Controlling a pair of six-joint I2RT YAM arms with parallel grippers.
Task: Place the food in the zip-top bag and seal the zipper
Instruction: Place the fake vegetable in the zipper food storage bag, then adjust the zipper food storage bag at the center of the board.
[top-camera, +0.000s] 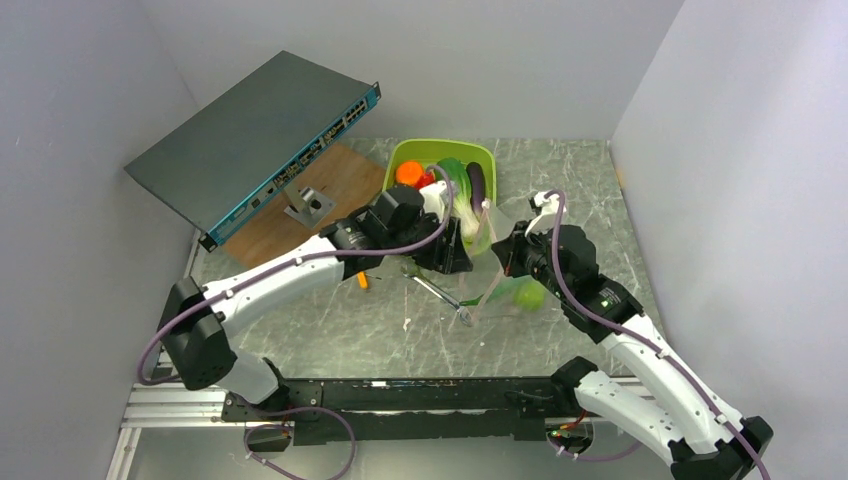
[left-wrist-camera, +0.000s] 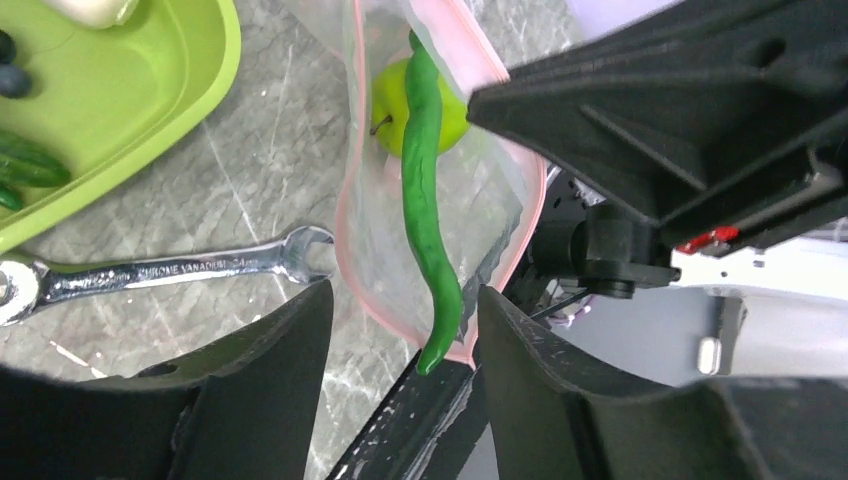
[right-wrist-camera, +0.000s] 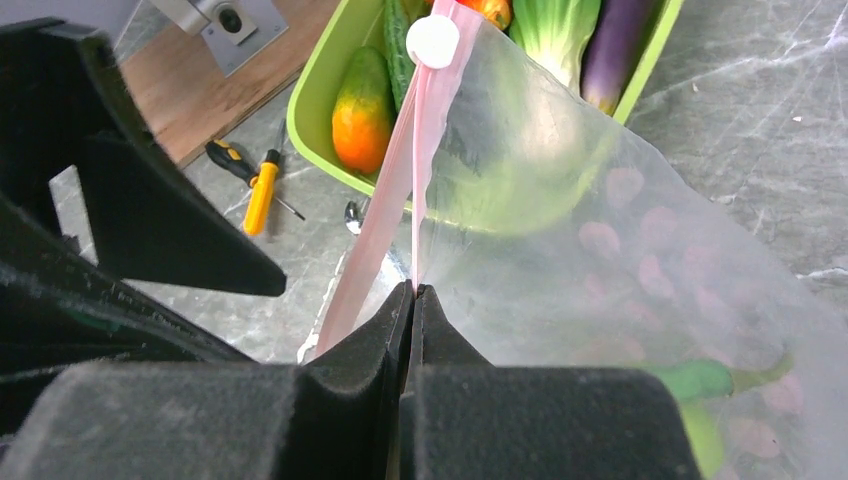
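The bag (right-wrist-camera: 600, 200) is limp and slippery, so my right pincer (right-wrist-camera: 412, 295) pinches its stiffer zipper (right-wrist-camera: 380, 240); my left pincer (left-wrist-camera: 402, 300) stands wide.

walls (top-camera: 500, 60): plain pale grey, three sides | counter (top-camera: 330, 330): grey marbled, thin white veins | light: soft, even

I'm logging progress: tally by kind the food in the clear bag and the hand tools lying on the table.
Round green fruit, in the bag: 1
Long green vegetable, in the bag, tip at its mouth: 1
Wrench: 1
Screwdriver: 2
Total: 5
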